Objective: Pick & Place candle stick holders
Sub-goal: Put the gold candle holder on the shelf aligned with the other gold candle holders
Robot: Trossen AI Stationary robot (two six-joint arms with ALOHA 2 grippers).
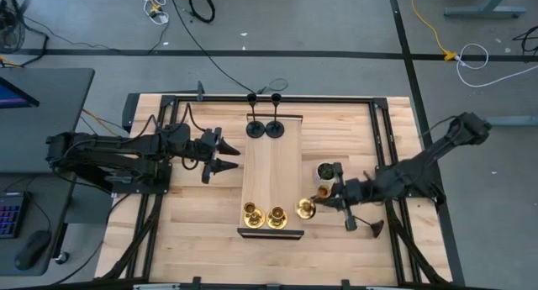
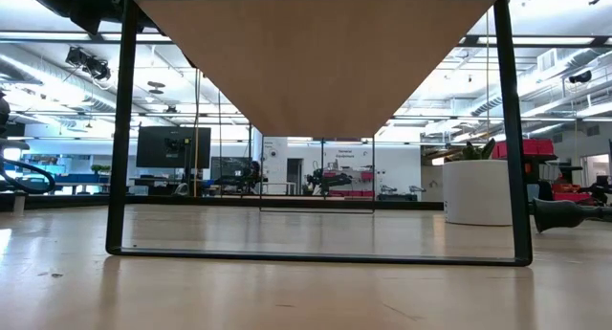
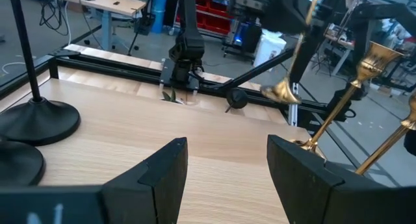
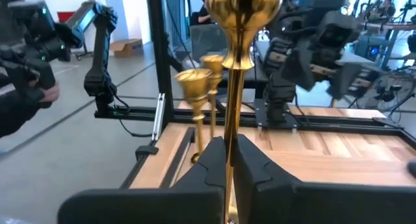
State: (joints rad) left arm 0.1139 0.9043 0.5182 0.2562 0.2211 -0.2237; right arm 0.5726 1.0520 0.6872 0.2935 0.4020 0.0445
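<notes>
A raised wooden shelf (image 1: 271, 168) in a black frame stands mid-table. Two black candle stick holders (image 1: 263, 129) stand on its far end, and two gold ones (image 1: 264, 215) on its near end. My right gripper (image 1: 319, 197) is shut on the third gold holder (image 1: 306, 208) at the shelf's near right edge. Another black holder (image 1: 374, 229) lies on its side on the table near my right arm. My left gripper (image 1: 220, 155) is open and empty at the shelf's left edge; it also shows in the left wrist view (image 3: 227, 165). My right gripper pinches the gold holder's thin stem (image 4: 229, 130) between its two fingers (image 4: 211, 160), which come level from the table's right and lie across the stem. The holder stands about upright, its cup end (image 4: 244, 3) up. Its flared base (image 3: 281, 92) shows lifted beside the shelf's edge.
A small white pot with a green plant (image 1: 324, 171) stands on the table just right of the shelf, close to my right gripper; it also shows in the low view (image 2: 478, 191). The black frame rails (image 1: 382, 147) run along the table's sides.
</notes>
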